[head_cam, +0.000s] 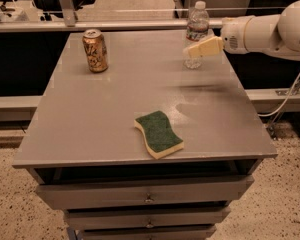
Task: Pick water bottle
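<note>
The water bottle (197, 23) is a slim clear plastic bottle with a white cap and a white-red label band. It stands upright at the far right of the grey table top (115, 99). My gripper (190, 51) reaches in from the right on a white arm (270, 33). Its cream tip lies across the bottle's lower body, just below the label. I cannot tell whether it touches the bottle or only stands in front of it.
A gold drink can (95, 50) stands upright at the far left of the table. A green and yellow sponge (158, 133) lies near the front edge. Drawers sit under the table top. A metal rail runs behind the table. A cable hangs at the right.
</note>
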